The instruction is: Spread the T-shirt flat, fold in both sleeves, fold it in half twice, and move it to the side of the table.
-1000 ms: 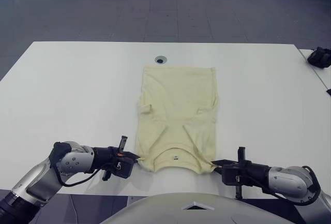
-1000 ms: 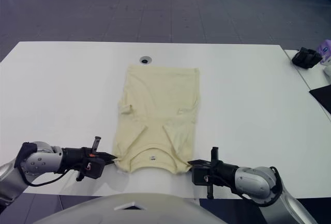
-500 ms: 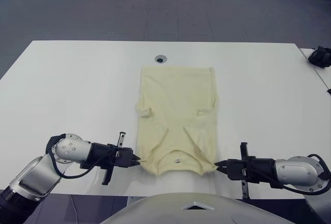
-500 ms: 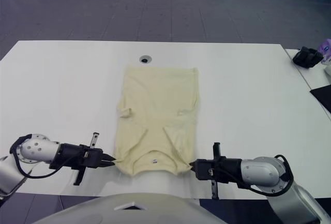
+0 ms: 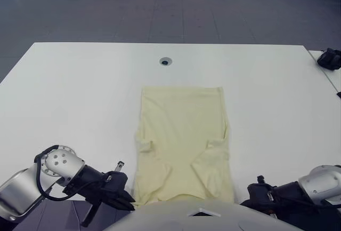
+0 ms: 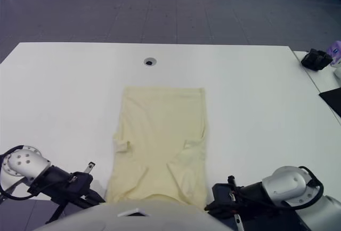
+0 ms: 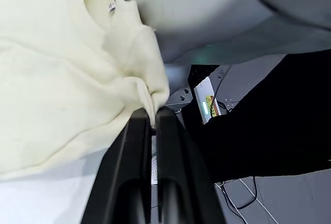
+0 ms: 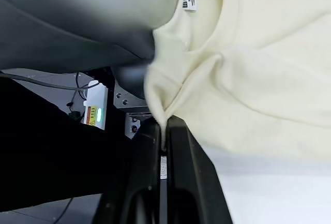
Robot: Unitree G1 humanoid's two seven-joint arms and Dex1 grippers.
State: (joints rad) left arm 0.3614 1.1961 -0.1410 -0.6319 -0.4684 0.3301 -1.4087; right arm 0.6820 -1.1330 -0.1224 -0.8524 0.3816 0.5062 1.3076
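The pale yellow T-shirt (image 5: 184,135) lies lengthwise on the white table (image 5: 80,92), both sleeves folded in over its middle. Its collar end reaches the table's near edge. My left gripper (image 5: 128,201) sits at the near edge by the shirt's left shoulder corner. The left wrist view has the gripper (image 7: 151,118) shut on a bunched fold of the T-shirt (image 7: 62,79). My right gripper (image 5: 249,201) is low at the near edge by the other shoulder corner. In the right wrist view the gripper (image 8: 163,125) pinches the T-shirt (image 8: 258,69) near the collar.
A round cable hole (image 5: 165,61) sits in the table just beyond the shirt's hem. A black object (image 5: 329,59) rests on a neighbouring table at the far right. Bare tabletop lies on both sides of the shirt.
Both grippers drew back toward the near edge and rose slightly, dragging the shirt with them. The hem slid away from the cable hole and the collar end reached the table's edge.
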